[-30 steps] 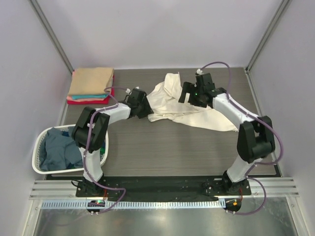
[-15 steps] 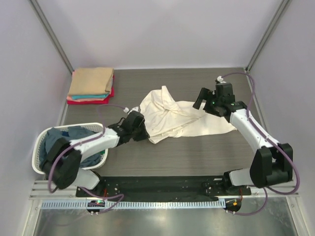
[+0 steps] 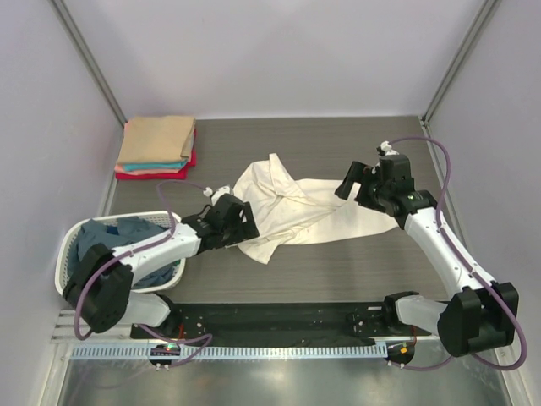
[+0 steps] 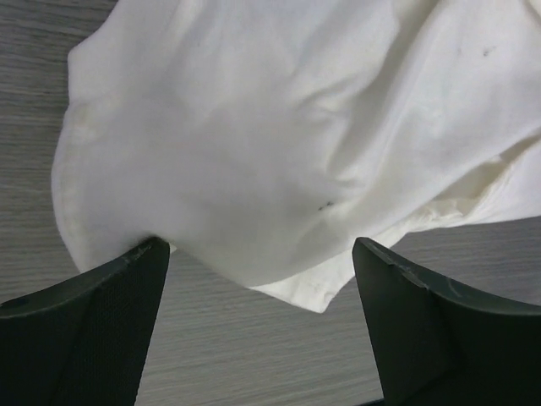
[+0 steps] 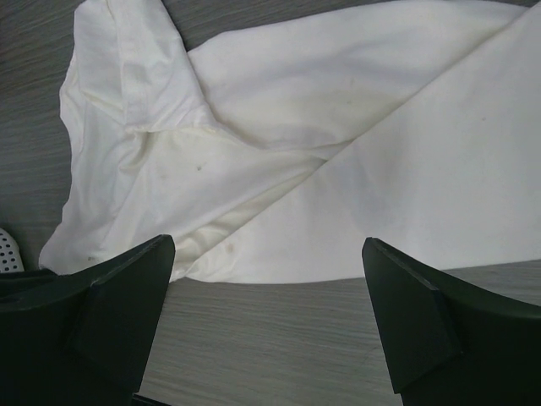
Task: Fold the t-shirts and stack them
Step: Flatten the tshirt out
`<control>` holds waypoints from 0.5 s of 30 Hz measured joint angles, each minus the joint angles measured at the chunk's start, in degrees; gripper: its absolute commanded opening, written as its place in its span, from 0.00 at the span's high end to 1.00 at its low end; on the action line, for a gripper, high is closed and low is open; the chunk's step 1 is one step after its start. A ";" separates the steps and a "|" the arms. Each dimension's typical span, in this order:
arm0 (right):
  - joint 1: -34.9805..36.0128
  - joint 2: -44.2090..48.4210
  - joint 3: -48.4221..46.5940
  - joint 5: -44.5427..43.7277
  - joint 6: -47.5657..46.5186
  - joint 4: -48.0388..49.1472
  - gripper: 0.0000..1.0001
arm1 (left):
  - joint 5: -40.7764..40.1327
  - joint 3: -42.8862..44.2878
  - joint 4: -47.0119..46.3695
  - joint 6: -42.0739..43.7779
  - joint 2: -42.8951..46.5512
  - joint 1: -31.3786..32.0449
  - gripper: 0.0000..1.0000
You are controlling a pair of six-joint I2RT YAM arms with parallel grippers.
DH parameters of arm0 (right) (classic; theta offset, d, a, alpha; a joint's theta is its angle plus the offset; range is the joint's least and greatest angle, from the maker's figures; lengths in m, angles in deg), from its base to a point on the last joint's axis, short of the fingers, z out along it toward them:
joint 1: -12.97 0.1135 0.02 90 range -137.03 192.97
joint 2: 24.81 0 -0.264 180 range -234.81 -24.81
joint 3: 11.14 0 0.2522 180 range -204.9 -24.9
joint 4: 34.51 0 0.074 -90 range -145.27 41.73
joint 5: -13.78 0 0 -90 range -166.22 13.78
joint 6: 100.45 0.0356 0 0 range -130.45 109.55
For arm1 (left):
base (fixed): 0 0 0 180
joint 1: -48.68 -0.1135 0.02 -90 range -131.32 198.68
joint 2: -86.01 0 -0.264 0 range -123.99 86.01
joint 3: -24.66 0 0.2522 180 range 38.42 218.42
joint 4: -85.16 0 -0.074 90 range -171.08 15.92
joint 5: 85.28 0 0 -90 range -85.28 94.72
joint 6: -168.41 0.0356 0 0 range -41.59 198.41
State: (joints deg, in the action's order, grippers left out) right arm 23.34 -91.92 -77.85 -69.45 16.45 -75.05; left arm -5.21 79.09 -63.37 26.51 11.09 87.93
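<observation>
A large cream-white t-shirt (image 3: 300, 210) lies crumpled and partly spread on the dark wood-grain table (image 3: 338, 262). My left gripper (image 3: 251, 227) is open at the shirt's near-left corner; in the left wrist view (image 4: 260, 254) the shirt (image 4: 279, 144) lies just ahead of the open jaws, not pinched. My right gripper (image 3: 347, 183) is open over the shirt's right part; in the right wrist view (image 5: 269, 245) the shirt (image 5: 338, 169) lies ahead of the jaws. A folded stack (image 3: 156, 145) with tan on top, then teal and red, sits at the back left.
A white slatted laundry basket (image 3: 66, 254) stands at the near left, holding a dusty-blue shirt (image 3: 106, 254) and a bit of green cloth. Its rim shows at the left edge of the right wrist view (image 5: 5, 244). Grey walls enclose the table.
Both arms came toward the near side, the left one drawing the cream-white shirt a little nearer. The shirt now lies flatter and wider.
</observation>
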 measured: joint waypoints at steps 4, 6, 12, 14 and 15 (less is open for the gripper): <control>0.00 1.29 0.20 -1.11 -0.42 -1.68 0.00 | -0.76 2.36 -0.39 -0.02 -6.34 0.00 0.59; -0.13 1.88 0.20 -2.47 -0.76 -2.12 0.00 | -0.92 2.58 -0.85 0.17 -9.16 0.00 1.00; -3.21 1.55 0.13 -10.58 -0.57 -3.63 0.00 | -0.48 2.56 0.44 0.87 -8.81 0.24 1.00; -5.55 0.98 0.13 -12.76 0.24 -4.17 0.00 | -0.76 1.49 2.64 0.04 -3.67 1.01 1.00; -6.69 0.55 0.13 -13.64 0.57 -4.31 0.00 | -0.92 0.68 4.35 -0.46 0.11 1.46 0.99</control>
State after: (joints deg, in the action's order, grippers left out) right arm 16.65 -91.38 -77.72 -83.09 17.02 -79.36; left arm -6.13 79.76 -59.02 26.06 11.20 89.39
